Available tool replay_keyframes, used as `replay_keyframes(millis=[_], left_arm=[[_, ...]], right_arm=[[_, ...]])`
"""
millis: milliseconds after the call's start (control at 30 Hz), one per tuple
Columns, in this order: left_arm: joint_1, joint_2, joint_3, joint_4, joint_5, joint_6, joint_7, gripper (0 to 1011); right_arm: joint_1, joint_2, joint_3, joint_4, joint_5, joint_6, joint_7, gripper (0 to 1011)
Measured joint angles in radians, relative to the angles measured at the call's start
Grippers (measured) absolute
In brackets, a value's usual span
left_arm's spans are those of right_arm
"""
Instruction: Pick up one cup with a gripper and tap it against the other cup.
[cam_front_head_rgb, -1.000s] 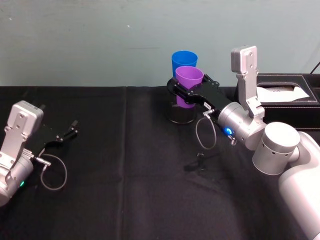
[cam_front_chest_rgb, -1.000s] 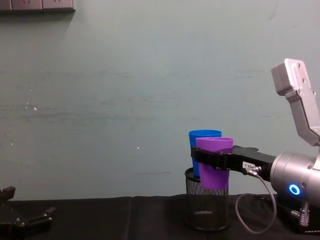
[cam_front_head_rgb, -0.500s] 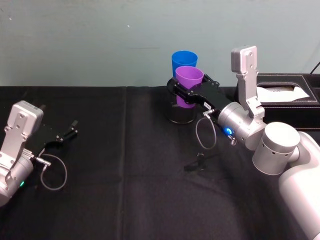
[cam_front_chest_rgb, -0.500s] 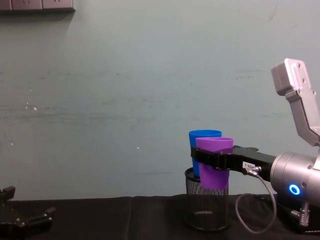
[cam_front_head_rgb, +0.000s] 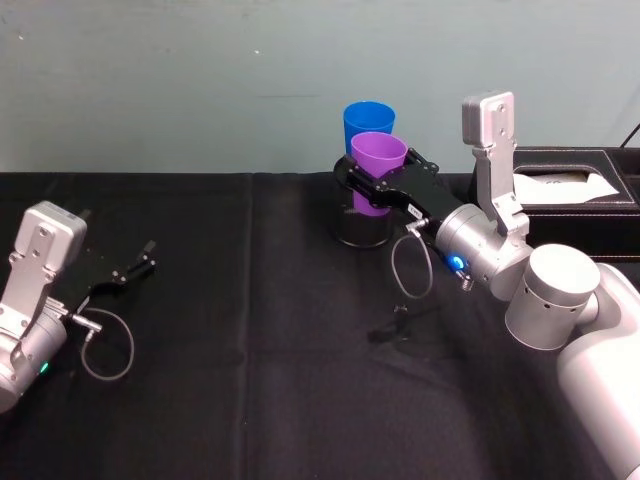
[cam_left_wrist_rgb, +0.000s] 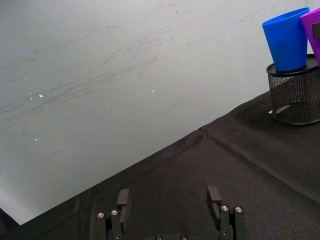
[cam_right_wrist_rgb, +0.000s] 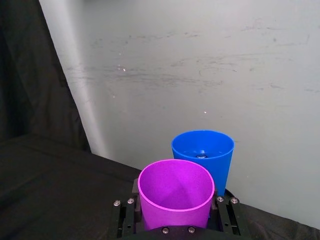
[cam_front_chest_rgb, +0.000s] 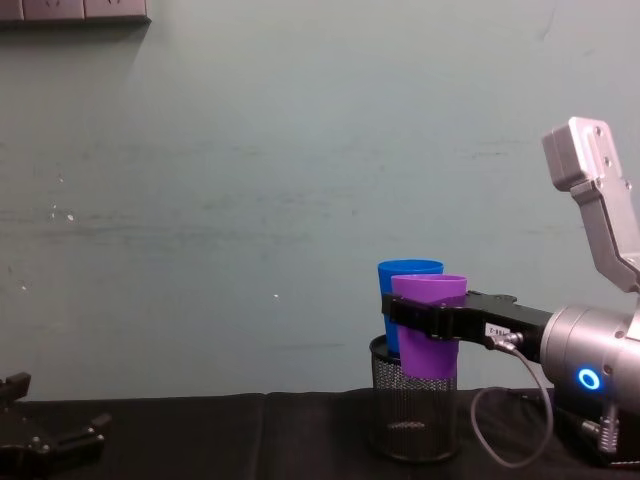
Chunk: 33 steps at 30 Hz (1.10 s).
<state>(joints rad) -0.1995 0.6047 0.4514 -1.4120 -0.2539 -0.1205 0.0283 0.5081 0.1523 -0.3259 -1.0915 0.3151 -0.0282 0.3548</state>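
Observation:
The purple cup stands upright in my right gripper, whose black fingers are shut around its middle. Its base hangs in front of the black mesh holder. Right behind it, the blue cup stands on top of the same holder. In the right wrist view the purple cup sits just in front of the blue cup; I cannot tell if they touch. From the chest, the purple cup overlaps the blue cup. My left gripper rests open at the table's left, far off.
A black box with a white sheet on top stands at the back right, next to my right arm. A small dark piece lies on the black cloth in front of the holder. The grey-green wall rises close behind the cups.

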Motion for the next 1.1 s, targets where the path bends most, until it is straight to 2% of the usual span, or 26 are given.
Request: replay_keyframes(millis=[833,967,1067,1100], left_arm=[[0.000,0.000,0.000,0.000,0.000,0.000,0.000,1000],[0.000,0.000,0.000,0.000,0.000,0.000,0.000,1000],[0.000,0.000,0.000,0.000,0.000,0.000,0.000,1000],[0.000,0.000,0.000,0.000,0.000,0.000,0.000,1000]], right_arm=[[0.000,0.000,0.000,0.000,0.000,0.000,0.000,729],[-0.041,0.018,0.004,-0.058,0.000,0.001,-0.002,729],[-0.107,0.048,0.004,-0.147,-0.008,0.005,-0.008,729],[-0.107,0.048,0.004,-0.147,-0.008,0.005,-0.008,729]])
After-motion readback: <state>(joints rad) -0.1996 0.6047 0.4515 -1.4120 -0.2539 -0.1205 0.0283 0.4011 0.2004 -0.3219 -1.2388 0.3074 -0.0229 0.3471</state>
